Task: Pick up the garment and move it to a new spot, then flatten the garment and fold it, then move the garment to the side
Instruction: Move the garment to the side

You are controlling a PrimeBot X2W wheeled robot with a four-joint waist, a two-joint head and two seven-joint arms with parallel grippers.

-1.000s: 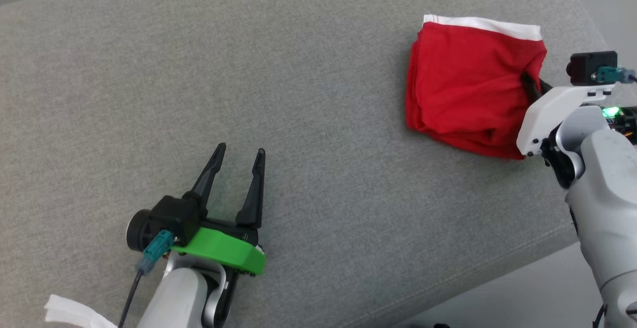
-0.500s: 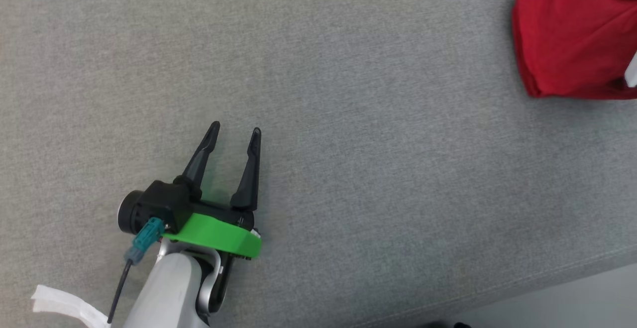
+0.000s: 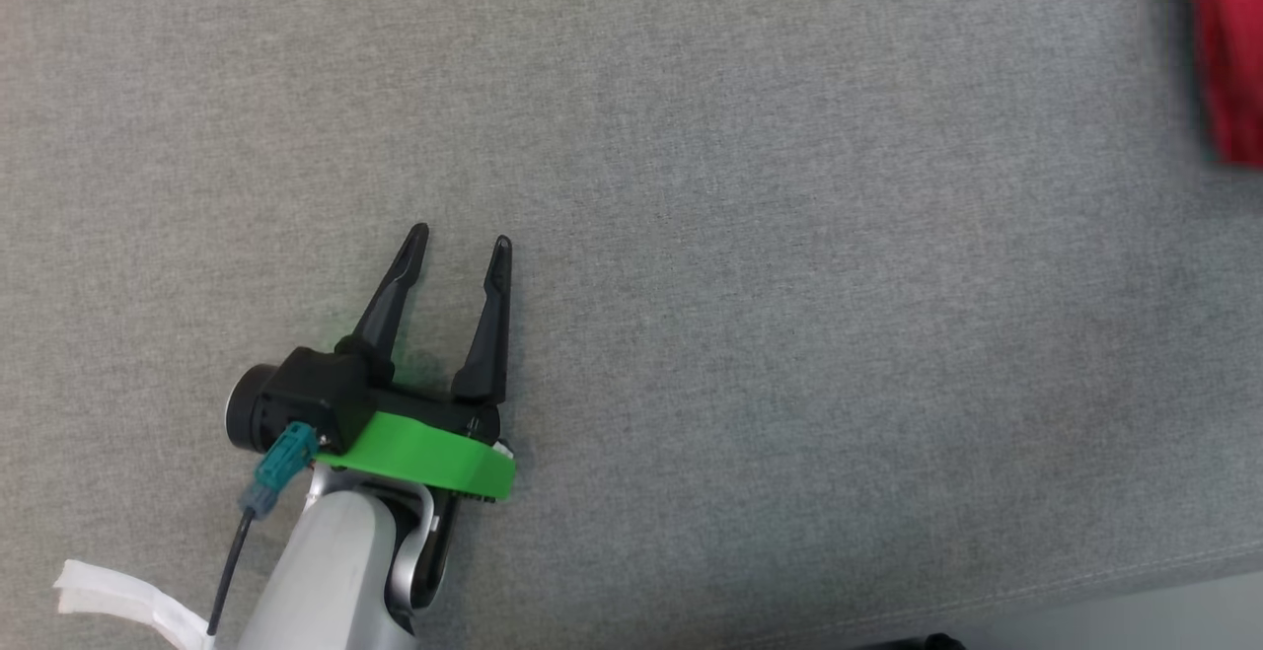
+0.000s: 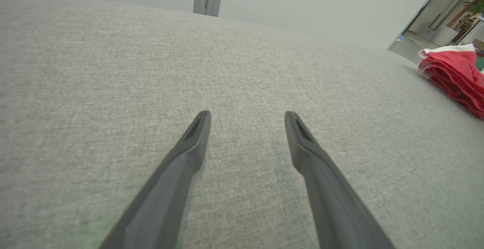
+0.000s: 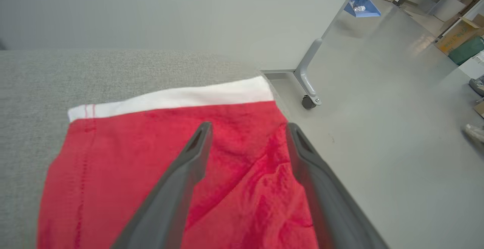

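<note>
Right wrist view: folded red cloth garment with white band point(image 5: 132, 158) lower centre, at edge of grey woven fabric surface point(image 5: 34, 90), likely its side spot. Right gripper point(image 5: 248, 127) over it, jaws spread, gripping nothing. Head view: left gripper point(image 3: 461, 236) lower left, jaws apart, empty, parked clear.

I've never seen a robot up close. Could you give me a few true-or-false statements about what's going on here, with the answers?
1. The garment is red with a white band along one edge. True.
2. The left end effector is holding the garment. False: it is open over the bare grey cushion, with the garment well off to its right.
3. The garment lies close to an edge of the grey cushion. True.
4. The right end effector has its fingers pressed together. False: they stand apart above the garment.
</note>
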